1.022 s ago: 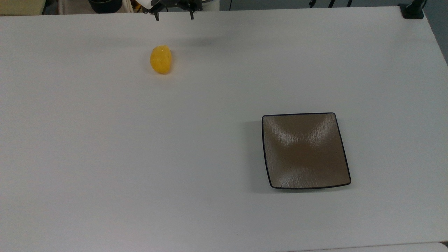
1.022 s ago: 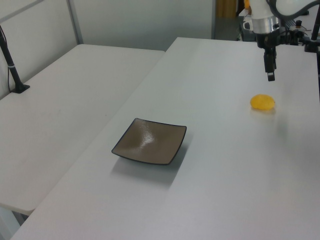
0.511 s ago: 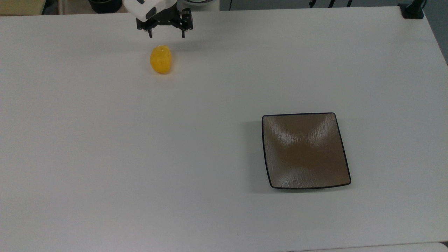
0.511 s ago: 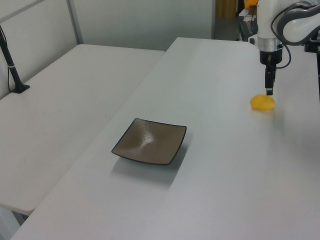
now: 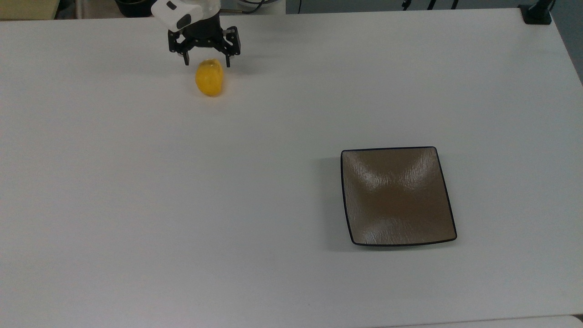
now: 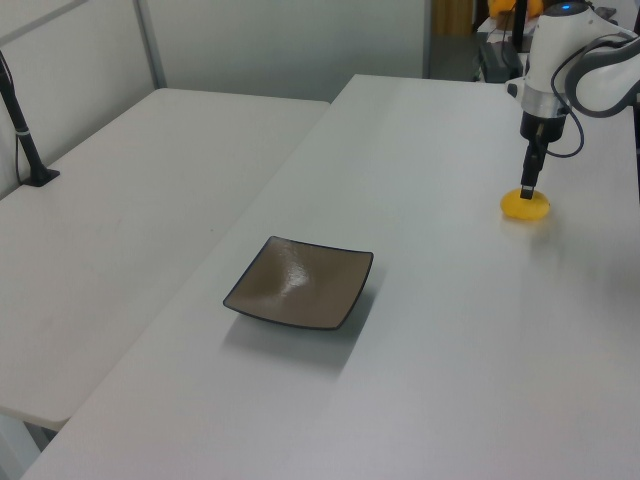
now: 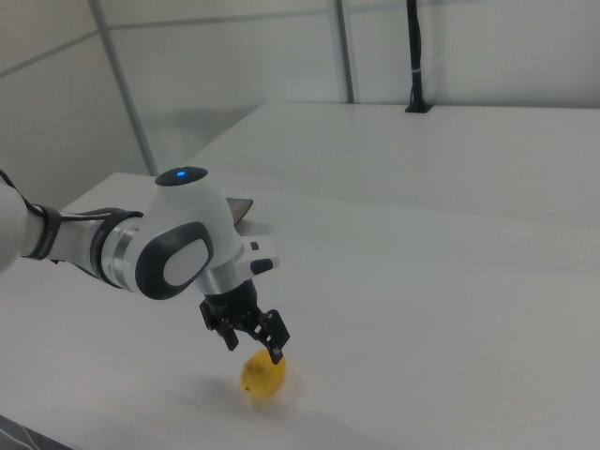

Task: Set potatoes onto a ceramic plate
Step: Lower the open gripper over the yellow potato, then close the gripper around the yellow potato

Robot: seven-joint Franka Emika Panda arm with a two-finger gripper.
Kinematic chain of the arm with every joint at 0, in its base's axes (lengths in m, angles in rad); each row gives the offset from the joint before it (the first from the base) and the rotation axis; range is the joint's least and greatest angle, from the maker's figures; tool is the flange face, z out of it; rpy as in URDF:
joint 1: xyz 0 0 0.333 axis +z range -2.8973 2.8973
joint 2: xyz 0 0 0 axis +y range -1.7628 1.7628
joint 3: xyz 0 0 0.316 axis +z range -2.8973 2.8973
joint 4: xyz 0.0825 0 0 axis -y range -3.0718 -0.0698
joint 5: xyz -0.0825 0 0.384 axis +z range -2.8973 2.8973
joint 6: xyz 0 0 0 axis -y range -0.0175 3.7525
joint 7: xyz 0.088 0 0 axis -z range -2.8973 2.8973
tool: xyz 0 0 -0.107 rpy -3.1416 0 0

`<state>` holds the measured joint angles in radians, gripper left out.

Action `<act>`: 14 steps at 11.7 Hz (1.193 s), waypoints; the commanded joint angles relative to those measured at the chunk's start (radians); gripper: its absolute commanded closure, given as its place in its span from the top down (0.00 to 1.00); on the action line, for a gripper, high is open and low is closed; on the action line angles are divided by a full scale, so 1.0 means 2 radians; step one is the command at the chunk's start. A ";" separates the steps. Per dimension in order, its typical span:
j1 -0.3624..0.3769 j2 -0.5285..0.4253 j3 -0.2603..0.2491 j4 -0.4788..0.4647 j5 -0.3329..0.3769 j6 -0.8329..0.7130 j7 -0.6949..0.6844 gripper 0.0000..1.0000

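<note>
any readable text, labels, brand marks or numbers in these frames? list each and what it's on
None: no readable text in any view.
The potato, the ceramic plate and the table carry no print.
The arm's white housing shows a blue light and dark patches, no lettering to read.
The gripper bears no legible mark.

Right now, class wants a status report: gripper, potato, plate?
Gripper open, straddling potato top. Potato on table, not gripped. Plate bare, path unobstructed.

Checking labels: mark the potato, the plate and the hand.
potato (image 5: 210, 81), top view, middle of its yellow body
ceramic plate (image 5: 448, 214), top view, right rim
hand (image 5: 206, 61), top view, midway between the open fingertips
</note>
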<state>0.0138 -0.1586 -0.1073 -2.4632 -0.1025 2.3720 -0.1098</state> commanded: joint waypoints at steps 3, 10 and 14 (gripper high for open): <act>-0.008 0.037 -0.001 -0.021 -0.014 0.075 -0.010 1.00; -0.006 0.062 0.000 -0.019 -0.030 0.076 -0.010 1.00; -0.003 0.063 0.000 -0.018 -0.030 0.073 -0.010 0.66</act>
<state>0.0034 -0.0321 -0.1068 -2.4932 -0.1483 2.4980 -0.1129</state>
